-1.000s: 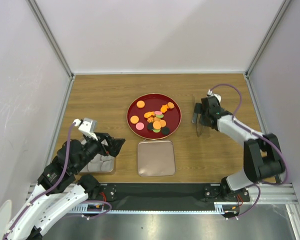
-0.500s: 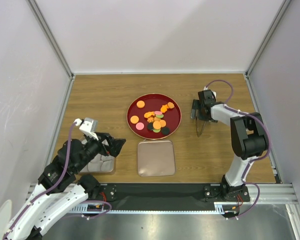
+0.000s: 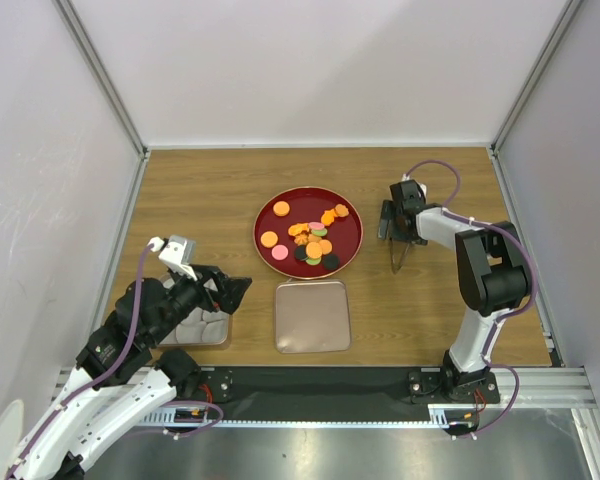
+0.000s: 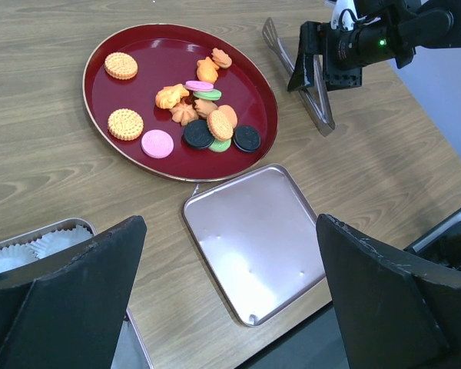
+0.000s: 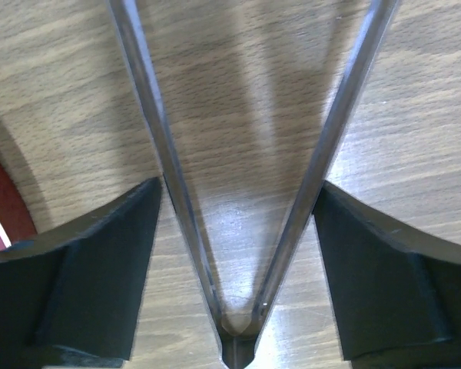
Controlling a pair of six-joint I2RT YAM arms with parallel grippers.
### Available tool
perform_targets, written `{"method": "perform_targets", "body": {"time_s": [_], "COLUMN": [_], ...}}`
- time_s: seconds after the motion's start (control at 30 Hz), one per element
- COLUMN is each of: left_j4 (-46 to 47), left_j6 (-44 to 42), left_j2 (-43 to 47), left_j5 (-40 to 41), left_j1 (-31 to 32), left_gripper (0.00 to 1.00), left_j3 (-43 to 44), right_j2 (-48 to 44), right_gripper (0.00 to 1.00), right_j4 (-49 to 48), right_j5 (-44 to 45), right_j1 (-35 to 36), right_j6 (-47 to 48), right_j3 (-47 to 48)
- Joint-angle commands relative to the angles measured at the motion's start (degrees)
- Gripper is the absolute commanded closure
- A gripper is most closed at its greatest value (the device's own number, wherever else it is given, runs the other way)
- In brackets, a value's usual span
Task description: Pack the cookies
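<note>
The cookies (image 4: 220, 124), centre frame, look light and crumbly, best pinched edgewise with the tongs (image 4: 323, 115); both arms' jaws are spread.

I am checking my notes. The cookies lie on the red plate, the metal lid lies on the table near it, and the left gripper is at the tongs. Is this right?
One point is wrong. The right gripper is at the tongs, with a finger on either side of them, as the top external view shows. The left gripper is far from them. The cookies do lie on the red plate, and the metal lid lies on the table near it.
</note>
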State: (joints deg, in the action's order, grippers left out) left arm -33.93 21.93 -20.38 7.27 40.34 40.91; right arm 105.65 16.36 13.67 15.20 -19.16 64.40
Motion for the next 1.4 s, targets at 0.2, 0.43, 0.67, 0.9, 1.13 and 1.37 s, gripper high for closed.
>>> {"method": "perform_targets", "body": {"time_s": [0.2,0.43,0.67,0.9,1.13,1.37], "left_j4": [2.12,2.03,2.12,2.12,1.94,1.77], "left_j6": [-1.02,-1.02,-0.93,-0.93,-0.75,-0.66], "left_j2": [-0.8,-0.45,0.17,0.43,0.61,0.69], "left_j5": [-0.59,-0.5,-0.24,-0.06,0.55,0.99], "left_j1": [-0.26,-0.26,-0.17,-0.17,-0.26,-0.26], "left_gripper": [0.0,0.0,0.0,0.0,0.0,0.0], "left_j3": [-0.39,-0.39,-0.39,-0.39,-0.3,-0.3], "right_j2": [-1.84,-9.48,-16.86,-23.45,-27.33,-26.98], "right_gripper": [0.36,0.39,0.42,0.48,0.49,0.5], "right_j4": [1.57,4.99,8.25,11.58,14.66,16.07], "right_j5": [0.83,-0.4,-3.12,-4.62,-3.74,-3.83], "right_j1": [-0.44,1.14,3.25,7.03,16.33,25.04], "right_j6": [0.08,1.49,1.93,1.84,1.93,1.32], "right_j3": [1.08,3.09,2.92,3.8,4.33,4.77]}}
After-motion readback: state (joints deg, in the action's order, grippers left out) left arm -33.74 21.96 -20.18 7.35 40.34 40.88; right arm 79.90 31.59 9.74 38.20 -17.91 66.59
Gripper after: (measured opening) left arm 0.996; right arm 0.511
